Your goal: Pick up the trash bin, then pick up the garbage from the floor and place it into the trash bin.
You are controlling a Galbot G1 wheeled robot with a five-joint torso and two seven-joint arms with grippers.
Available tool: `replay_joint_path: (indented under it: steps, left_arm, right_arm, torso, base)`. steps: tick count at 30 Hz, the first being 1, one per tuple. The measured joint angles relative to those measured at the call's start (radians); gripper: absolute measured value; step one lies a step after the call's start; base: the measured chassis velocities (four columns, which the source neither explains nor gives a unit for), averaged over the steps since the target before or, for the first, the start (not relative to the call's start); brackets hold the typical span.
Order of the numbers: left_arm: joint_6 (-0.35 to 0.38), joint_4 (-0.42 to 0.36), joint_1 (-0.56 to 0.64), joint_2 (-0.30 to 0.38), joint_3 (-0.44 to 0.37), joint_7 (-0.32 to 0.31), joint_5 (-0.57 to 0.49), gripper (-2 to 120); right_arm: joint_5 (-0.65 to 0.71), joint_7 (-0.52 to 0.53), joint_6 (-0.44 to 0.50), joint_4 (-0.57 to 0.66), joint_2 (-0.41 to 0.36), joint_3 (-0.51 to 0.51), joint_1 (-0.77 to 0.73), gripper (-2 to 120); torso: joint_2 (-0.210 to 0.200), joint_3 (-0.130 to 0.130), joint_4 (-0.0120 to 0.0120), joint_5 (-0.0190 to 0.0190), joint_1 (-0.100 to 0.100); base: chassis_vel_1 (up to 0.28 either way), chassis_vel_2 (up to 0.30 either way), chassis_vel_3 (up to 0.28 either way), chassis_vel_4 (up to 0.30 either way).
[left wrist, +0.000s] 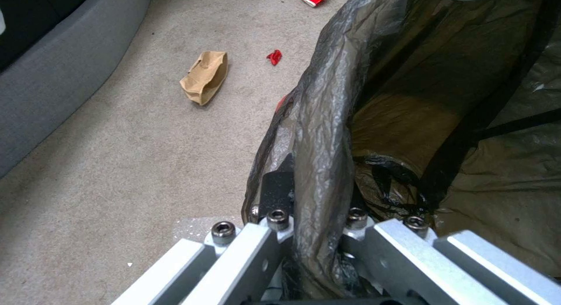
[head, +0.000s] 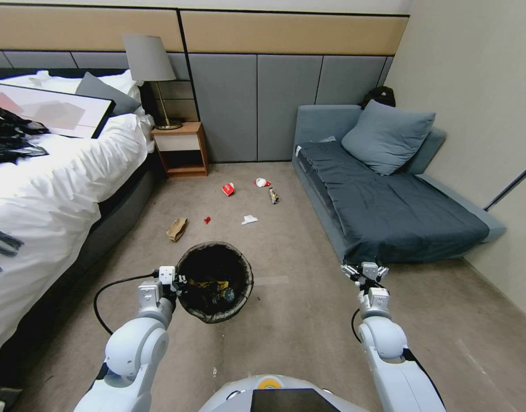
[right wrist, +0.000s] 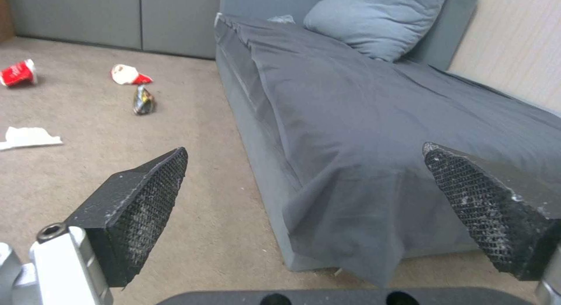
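Note:
The trash bin [head: 214,280], round with a black liner over its rim [left wrist: 324,134], is right in front of me, with some yellow and dark litter inside. My left gripper [head: 180,281] [left wrist: 315,195] is shut on its left rim, one finger [left wrist: 278,182] outside the liner. The garbage lies on the carpet beyond: a brown paper bag [head: 176,229] [left wrist: 204,77], a red scrap [head: 207,220] [left wrist: 274,57], a red packet [head: 228,189] [right wrist: 17,72], a red-and-white packet [head: 262,182] [right wrist: 129,74], a dark wrapper [head: 273,196] [right wrist: 143,101] and white paper [head: 250,219] [right wrist: 26,137]. My right gripper [head: 364,270] [right wrist: 310,195] hangs open near the sofa's corner.
A bed [head: 57,183] with white bedding runs along the left, with a nightstand [head: 180,150] and lamp behind it. A blue-grey sofa [head: 389,212] [right wrist: 374,121] fills the right side. Open carpet [head: 297,320] lies between them.

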Motion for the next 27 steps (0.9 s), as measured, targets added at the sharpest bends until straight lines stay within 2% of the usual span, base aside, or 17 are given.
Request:
replay_joint_path:
  steps: [15, 27]
  left_arm:
    - [0.000, -0.008, 0.009, 0.000, 0.003, 0.001, 0.012, 0]
    - [0.000, -0.010, 0.008, -0.002, 0.004, 0.004, 0.015, 0]
  right_arm:
    - [0.026, -0.016, -0.022, 0.013, -0.019, 0.007, 0.003, 100]
    - [0.024, -0.012, -0.031, 0.014, -0.014, -0.002, -0.004, 100]
  torso:
    - [0.000, 0.000, 0.0000, 0.0000, 0.000]
    - [0.000, 0.000, -0.0001, 0.0000, 0.000]
  base:
    - [-0.012, 0.011, 0.009, -0.013]
    - [-0.152, 0.152, 0.155, -0.158]
